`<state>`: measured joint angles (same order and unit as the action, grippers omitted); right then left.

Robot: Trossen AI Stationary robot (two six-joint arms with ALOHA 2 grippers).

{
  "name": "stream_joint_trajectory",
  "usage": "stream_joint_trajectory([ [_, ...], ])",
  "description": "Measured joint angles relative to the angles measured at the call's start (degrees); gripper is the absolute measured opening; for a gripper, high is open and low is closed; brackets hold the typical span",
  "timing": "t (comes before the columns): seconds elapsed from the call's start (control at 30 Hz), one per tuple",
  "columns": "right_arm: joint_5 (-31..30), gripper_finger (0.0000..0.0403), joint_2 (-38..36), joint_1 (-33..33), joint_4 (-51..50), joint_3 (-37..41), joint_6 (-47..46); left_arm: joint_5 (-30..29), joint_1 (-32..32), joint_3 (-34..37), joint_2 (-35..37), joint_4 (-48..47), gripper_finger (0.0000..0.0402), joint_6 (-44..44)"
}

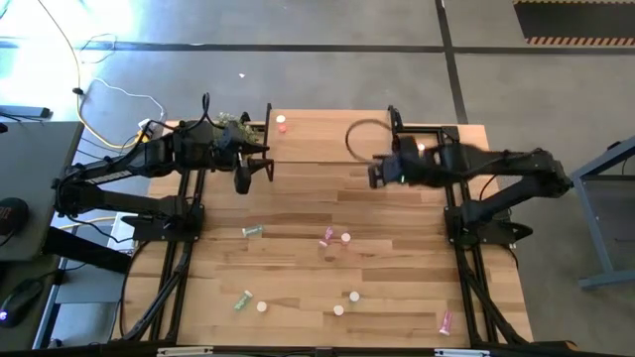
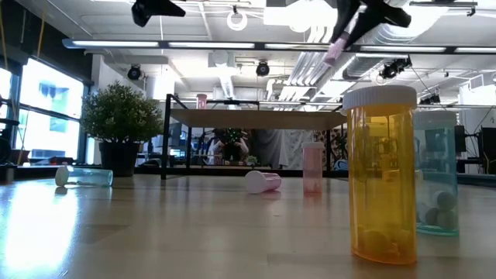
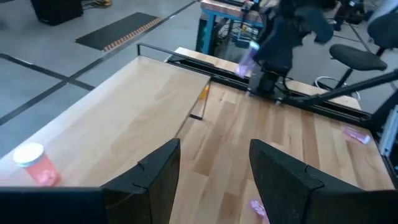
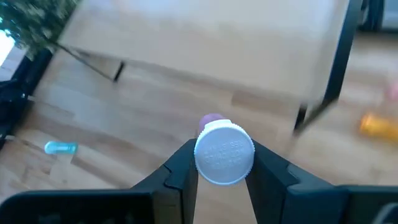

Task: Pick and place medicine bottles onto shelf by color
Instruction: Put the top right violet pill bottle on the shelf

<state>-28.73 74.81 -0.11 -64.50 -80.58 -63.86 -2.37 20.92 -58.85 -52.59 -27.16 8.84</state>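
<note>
Right gripper [image 4: 222, 163] clenched on pink bottle [image 4: 224, 152], cap-end pinch, aloft in front of shelf [image 1: 317, 139] at 3 o'clock end. Risk: shallow grip slips, bottle drops, rolls off. 1 reddish bottle [image 1: 282, 123] at shelf 11 o'clock; wrong-color placement possible. Left gripper [image 3: 211, 174] released, empty.

Raised lettering runs across the white cap [image 4: 224, 154] of the bottle seen in the right wrist view, but the characters are too faint and blurred to read. The orange bottle [image 2: 380, 177] and the teal bottle [image 2: 438, 172] standing close to the low camera carry no label that can be made out. Striped hazard markings [image 1: 578, 41] line the floor mat beyond the table; they bear no words. No other text, brand or number is readable.
</note>
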Motion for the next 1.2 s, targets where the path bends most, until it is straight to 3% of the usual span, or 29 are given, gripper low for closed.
stream_joint_trajectory([
  [0.33,8.36,0.0099,0.26,-20.56,0.43,-11.61,32.58,0.0,1.99,0.0,-0.05,0.03,0.0182,3.74],
  [0.67,18.49,0.0099,7.69,-37.23,2.18,-16.86,51.8,0.0,1.96,0.0,-0.05,-0.04,0.0182,9.2],
  [0.87,25.94,0.0099,14.79,-42.07,1.09,-18.49,56.93,0.0,1.96,0.0,-0.03,-0.04,0.0182,10.05],
  [1.2,26.11,0.0099,22.81,-42.87,-4.89,-18.49,62.93,0.0,1.93,0.0,-0.03,-0.04,0.0182,10.08],
])
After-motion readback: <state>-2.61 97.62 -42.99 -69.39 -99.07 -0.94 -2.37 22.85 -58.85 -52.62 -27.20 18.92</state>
